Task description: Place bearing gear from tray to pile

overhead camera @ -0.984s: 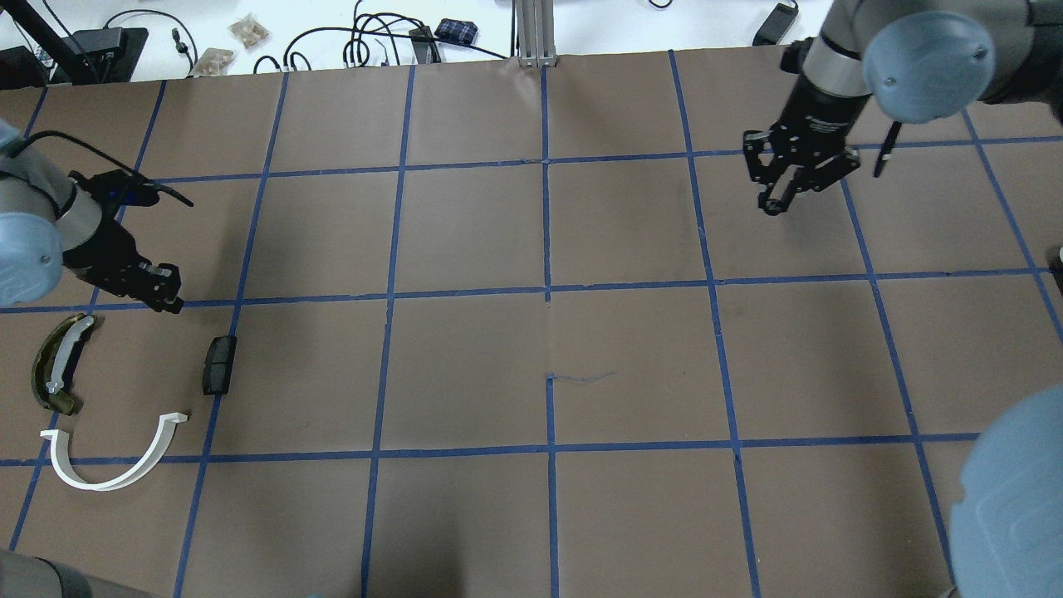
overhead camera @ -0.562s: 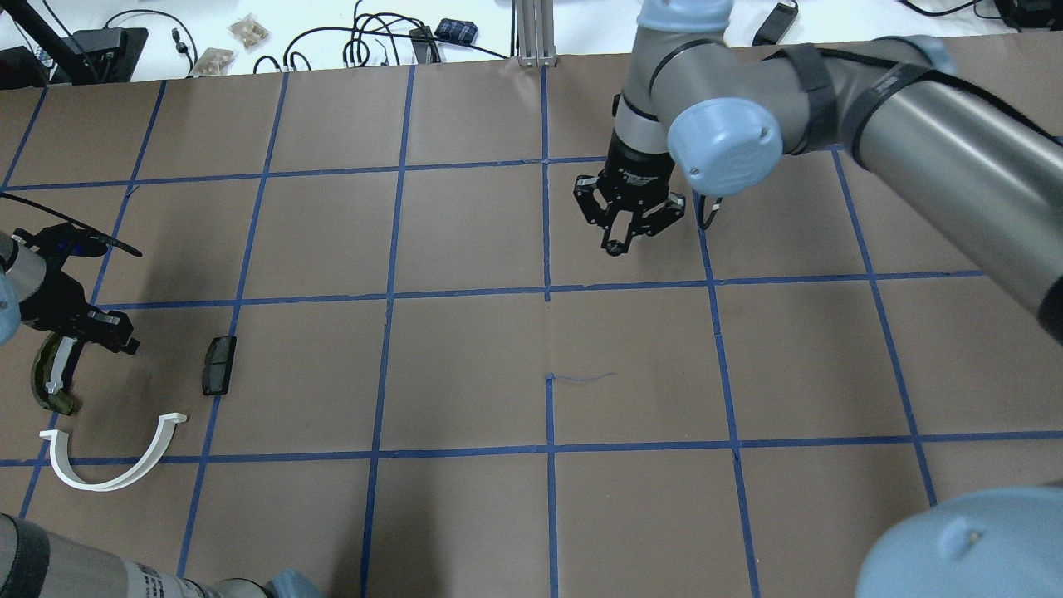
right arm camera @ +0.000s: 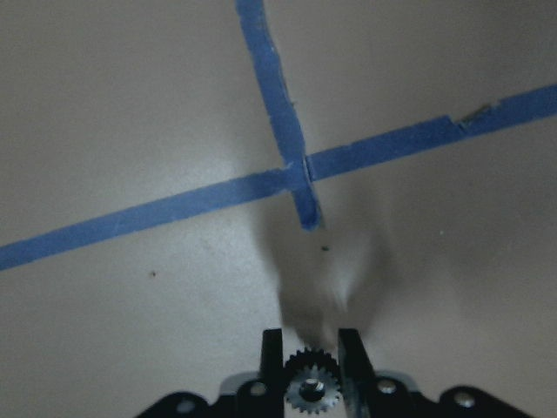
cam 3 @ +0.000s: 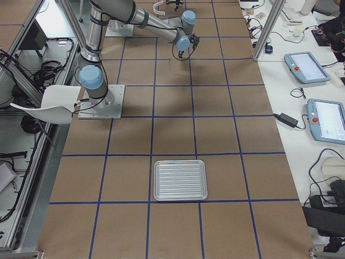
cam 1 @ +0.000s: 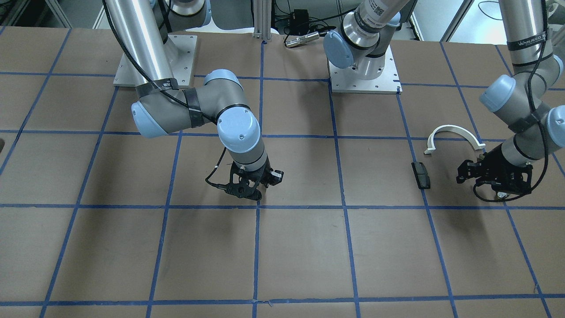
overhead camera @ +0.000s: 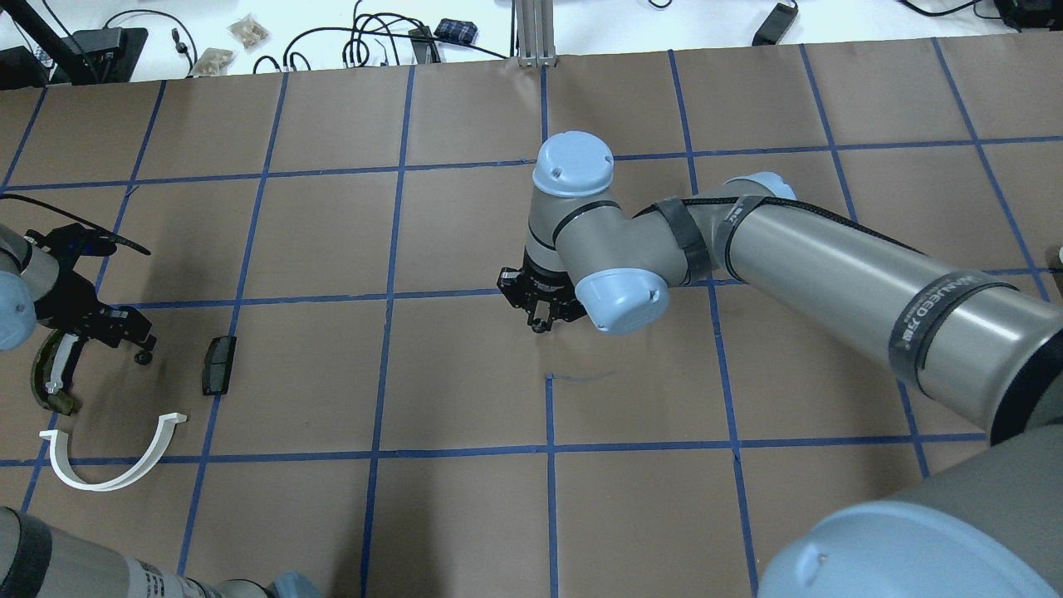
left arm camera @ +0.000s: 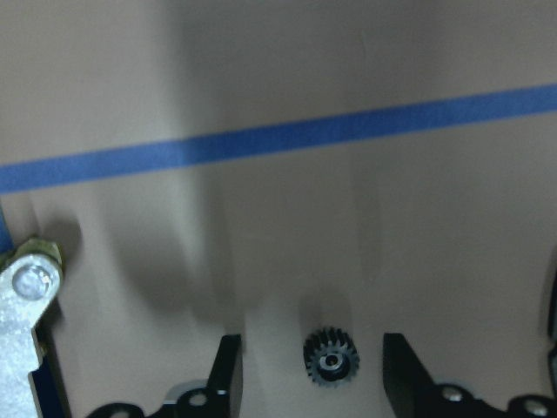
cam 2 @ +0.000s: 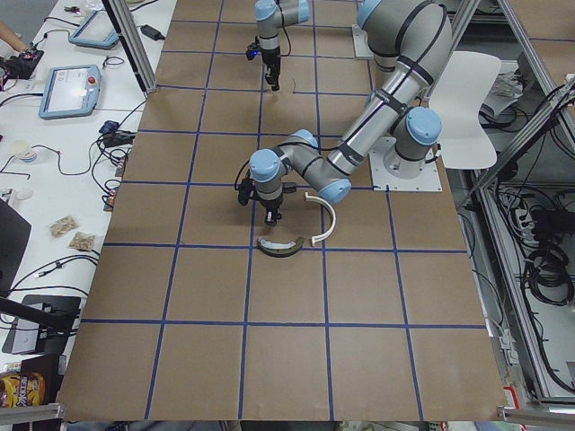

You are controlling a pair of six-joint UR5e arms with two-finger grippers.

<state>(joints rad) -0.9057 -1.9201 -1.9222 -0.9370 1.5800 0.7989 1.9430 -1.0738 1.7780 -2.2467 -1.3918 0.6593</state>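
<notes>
My right gripper (overhead camera: 540, 322) is shut on a small black bearing gear (right arm camera: 311, 385) and holds it just above the table's middle, over a blue tape crossing. My left gripper (overhead camera: 131, 336) is open, low over the table at the pile. A second small black gear (left arm camera: 331, 357) lies on the table between its fingers and also shows in the overhead view (overhead camera: 143, 358). The pile holds an olive-green curved piece (overhead camera: 48, 378), a dark grey block (overhead camera: 219, 364) and a white half-ring (overhead camera: 108, 467). The silver ridged tray (cam 3: 180, 179) is empty.
The table is brown paper with a blue tape grid. The tray lies far from the pile, near the table's end on my right. Cables and small bags (overhead camera: 247, 31) lie beyond the far edge. The right arm's forearm (overhead camera: 830, 266) spans the right half.
My right arm has swung from the far right to the table's middle with its gripper shut. My left gripper has shifted toward the olive piece, and a gear now lies beside it.
</notes>
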